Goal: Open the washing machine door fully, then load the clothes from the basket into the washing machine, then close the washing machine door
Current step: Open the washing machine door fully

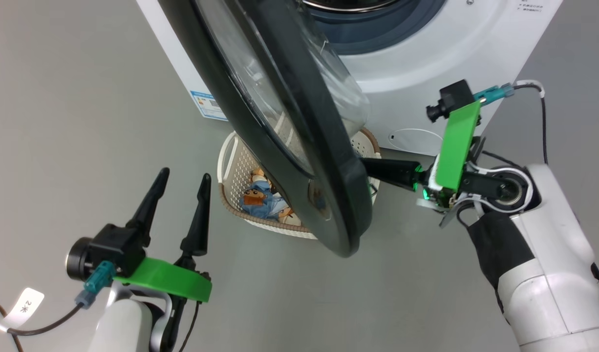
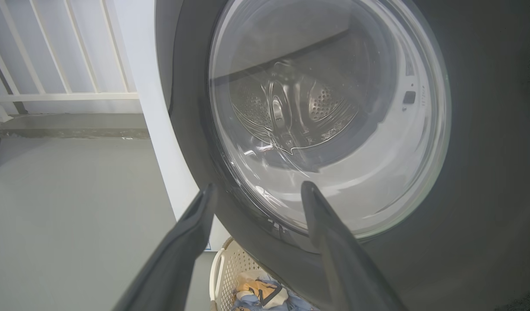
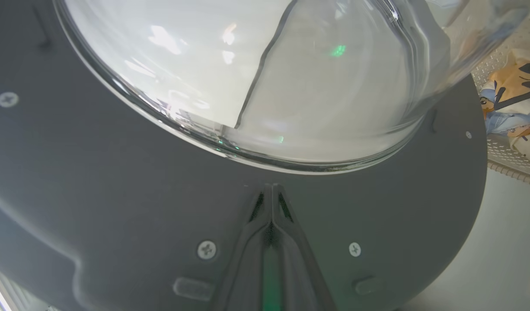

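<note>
Grey floor [image 1: 74, 98] bears the basket [image 1: 229, 164] beneath the washing machine door [image 1: 299, 146], whose inner face clenched right fingers [image 1: 395, 174] push, likely to swing it wider; left fingers [image 1: 150, 205] hang spread, empty.

Your head cam looked steeply down over the washing machine door [image 1: 324, 146] and basket [image 1: 236, 178]. Your left wrist cam faced the door's outer face from nearby. Your right wrist cam sat tight against its inner side. All 3 shared door and basket.
</note>
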Controlling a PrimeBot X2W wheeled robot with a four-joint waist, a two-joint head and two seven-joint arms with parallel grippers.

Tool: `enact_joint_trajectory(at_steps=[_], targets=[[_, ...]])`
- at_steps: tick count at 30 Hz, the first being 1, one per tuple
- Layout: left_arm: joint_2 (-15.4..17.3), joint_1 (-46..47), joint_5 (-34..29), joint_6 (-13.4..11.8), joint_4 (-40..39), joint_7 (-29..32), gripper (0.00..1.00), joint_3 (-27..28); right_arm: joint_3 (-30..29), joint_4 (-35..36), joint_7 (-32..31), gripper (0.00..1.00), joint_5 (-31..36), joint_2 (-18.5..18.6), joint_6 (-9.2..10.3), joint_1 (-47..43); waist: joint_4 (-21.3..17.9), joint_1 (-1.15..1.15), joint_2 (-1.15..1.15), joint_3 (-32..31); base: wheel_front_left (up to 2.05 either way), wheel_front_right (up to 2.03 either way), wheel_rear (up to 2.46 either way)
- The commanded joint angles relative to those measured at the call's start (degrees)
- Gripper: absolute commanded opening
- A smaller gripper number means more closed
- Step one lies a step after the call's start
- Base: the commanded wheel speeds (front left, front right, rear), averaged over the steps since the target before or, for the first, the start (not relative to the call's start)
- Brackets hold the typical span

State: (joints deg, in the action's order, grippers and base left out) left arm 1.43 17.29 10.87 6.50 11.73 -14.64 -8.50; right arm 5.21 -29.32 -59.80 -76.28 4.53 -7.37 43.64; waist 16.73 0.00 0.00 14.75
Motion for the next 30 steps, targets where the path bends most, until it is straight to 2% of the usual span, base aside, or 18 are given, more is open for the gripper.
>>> enact_joint_trajectory(at_steps=[1,22,30], targets=[[1.4,-0.1,-0.4,0.2,-1.4,-0.4,1.00,2.0,2.0,1.9,0.5,0.00,-1.0,-1.7,-0.12,-0.8,0.2,0.00,0.00,0.0,0.00,0.00,0.00],[1.4,-0.1,0.4,-0.1,-1.3,-0.4,1.00,1.7,17.7,2.0,7.9,0.00,-9.9,-1.7,-0.12,-2.7,0.2,0.00,0.00,0.5,0.00,0.00,0.00],[1.4,-0.1,0.4,-0.2,-1.2,-0.4,1.00,1.9,20.6,1.2,10.0,0.00,-11.7,-1.7,-0.12,-2.1,-0.2,0.00,0.00,0.5,0.00,0.00,0.00]])
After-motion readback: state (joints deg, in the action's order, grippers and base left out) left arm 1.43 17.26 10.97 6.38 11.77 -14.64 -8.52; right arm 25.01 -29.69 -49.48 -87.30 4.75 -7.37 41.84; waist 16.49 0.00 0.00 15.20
